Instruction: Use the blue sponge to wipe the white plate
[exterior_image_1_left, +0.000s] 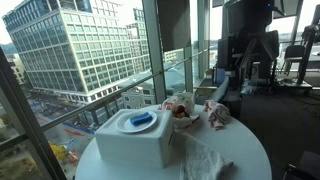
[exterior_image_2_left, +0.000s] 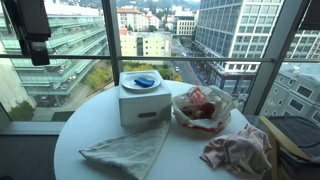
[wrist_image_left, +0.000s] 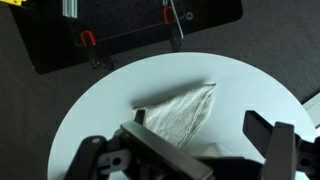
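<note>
The gripper (wrist_image_left: 205, 150) hangs released, jaws spread wide and empty, high over the middle of the round table (wrist_image_left: 100, 110) and a grey cloth (wrist_image_left: 182, 108). The blue sponge (exterior_image_2_left: 144, 80) lies on the white plate (exterior_image_2_left: 127, 86), atop a white box (exterior_image_2_left: 143, 108) near the window-side edge, probably raised for easy reach.

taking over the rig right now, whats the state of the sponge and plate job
Gripper: jaws open, holding nothing, above the round table, looking down on the grey cloth.
Blue sponge: lying on the white plate.
The plate sits on top of the white box.
Done: nothing to see; the sponge is not yet gripped.
Left: move over the box, grip the sponge, wipe the plate with it.
</note>
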